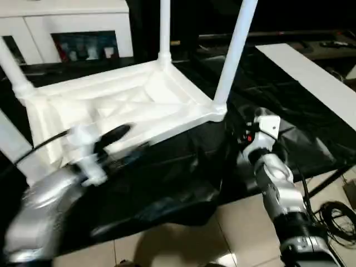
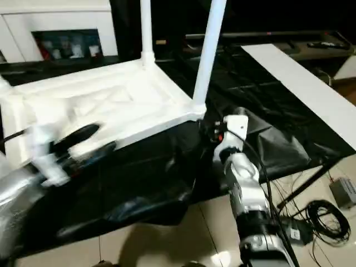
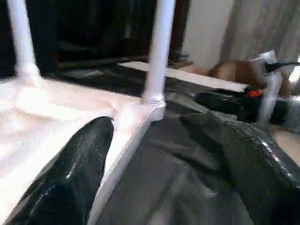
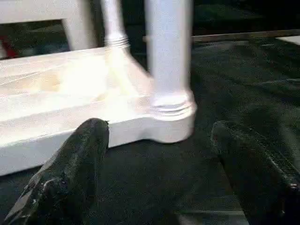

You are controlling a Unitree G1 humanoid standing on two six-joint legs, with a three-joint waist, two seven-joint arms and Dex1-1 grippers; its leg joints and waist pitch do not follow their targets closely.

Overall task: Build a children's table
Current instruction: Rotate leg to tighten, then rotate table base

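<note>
The children's table lies upside down on a black sheet point(image 1: 167, 178), its white ribbed top point(image 1: 128, 100) facing up. Legs stand in its corner sockets: one at the near right corner point(image 1: 233, 50), one at the far corner point(image 1: 164, 28), two at the left point(image 1: 11, 67). My left gripper point(image 1: 123, 143) hovers open over the top's near edge; in the left wrist view one finger point(image 3: 79, 164) is above the top and the other above the sheet. My right gripper point(image 4: 159, 154) is open just short of the near right corner socket point(image 4: 171, 112), nothing between its fingers.
A white cabinet with a glass door point(image 1: 83, 33) stands behind the table at the back left. A long white board point(image 1: 311, 78) lies on the right of the sheet. Cables point(image 1: 336, 219) lie on the tiled floor at the right.
</note>
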